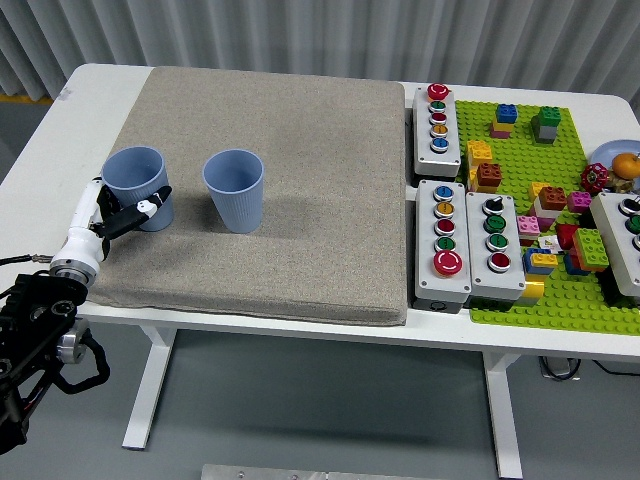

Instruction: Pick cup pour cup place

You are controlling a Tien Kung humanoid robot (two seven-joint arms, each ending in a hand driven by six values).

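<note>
Two light blue cups stand upright on the grey mat [310, 150]. The left cup [138, 176] is near the mat's left edge and the right cup [234, 188] is a little to its right. My left hand [118, 208] comes in from the lower left. Its fingers are partly closed around the left cup. What is inside the cups cannot be seen. My right arm is out of view.
Three button boxes [438, 118] [444, 240] [495, 245] stand right of the mat. A green brick baseplate [570, 300] with several loose bricks lies at the far right. Another button box [625, 240] and a plate of fruit [620, 165] are at the right edge.
</note>
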